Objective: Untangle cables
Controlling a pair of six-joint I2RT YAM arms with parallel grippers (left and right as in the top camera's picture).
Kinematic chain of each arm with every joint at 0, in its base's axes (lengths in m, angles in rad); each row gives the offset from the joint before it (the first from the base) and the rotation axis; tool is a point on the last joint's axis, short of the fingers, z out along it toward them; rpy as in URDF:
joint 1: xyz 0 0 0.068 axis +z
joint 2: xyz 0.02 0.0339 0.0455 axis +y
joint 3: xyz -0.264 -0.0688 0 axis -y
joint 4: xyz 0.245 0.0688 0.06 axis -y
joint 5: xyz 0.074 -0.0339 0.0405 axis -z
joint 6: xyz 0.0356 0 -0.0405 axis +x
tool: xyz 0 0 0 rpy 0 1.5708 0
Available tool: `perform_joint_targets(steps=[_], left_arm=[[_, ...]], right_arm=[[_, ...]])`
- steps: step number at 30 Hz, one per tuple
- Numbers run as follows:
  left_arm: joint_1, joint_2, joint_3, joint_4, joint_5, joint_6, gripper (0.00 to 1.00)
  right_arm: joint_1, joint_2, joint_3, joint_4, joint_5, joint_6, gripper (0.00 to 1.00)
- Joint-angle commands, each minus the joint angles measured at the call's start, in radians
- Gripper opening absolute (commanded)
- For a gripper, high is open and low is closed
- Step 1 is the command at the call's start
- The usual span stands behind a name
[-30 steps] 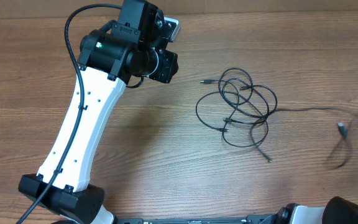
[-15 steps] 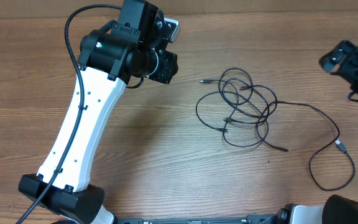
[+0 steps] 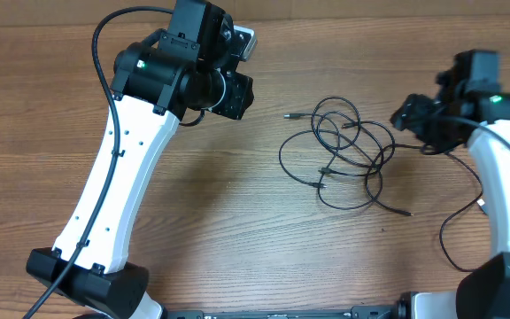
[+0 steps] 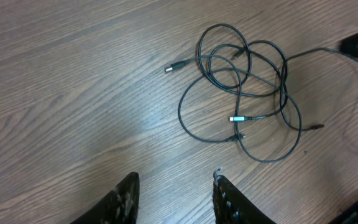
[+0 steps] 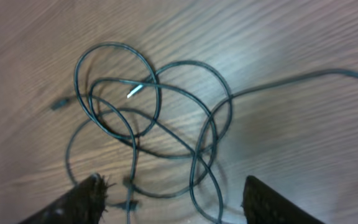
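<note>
Wood-grain table (image 3: 237, 221) carries everything here. At about 11 o'clock over it hovers the left gripper (image 4: 176, 200), its two fingers parted with nothing between them, well apart from the knot.

Just right of centre, toward 3 o'clock, lie the cables (image 3: 348, 151). They are thin black cords looped over one another in a flat knot of several rings, resting on the wood and held by neither arm.

At the 3 o'clock edge the right gripper (image 5: 179, 199) hangs near the knot's right side. Its fingers are spread wide and empty, and the loops show beneath them in its wrist view. From the knot a loose tail (image 3: 467, 257) runs off under the right arm and curls round at about 5 o'clock.

The step in hand looks like the approach for a pick, since nothing is gripped and the knot is largely intact. The next move probably calls for the right gripper to come down on one outer strand alone, close on it, and draw it toward 3 o'clock while the left arm steadies the far side.

There are two arms, two grippers and one knot. Six plug ends (image 4: 176, 64) can be picked out, one of them bright silver. That suggests three cables, though the crossings make it a guess.
</note>
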Motion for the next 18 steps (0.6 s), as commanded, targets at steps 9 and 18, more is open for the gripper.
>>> perform_joint_targets(steps=[9,18], left_arm=[[0.002,0.003,-0.001,0.0,0.002,-0.006,0.39],[0.002,0.003,-0.001,-0.004,0.002,-0.007,0.39]], right_arm=[[0.113,-0.008,-0.325,0.34,0.162,0.137,0.64],[0.113,0.001,-0.461,0.544,0.165,0.197,0.64]])
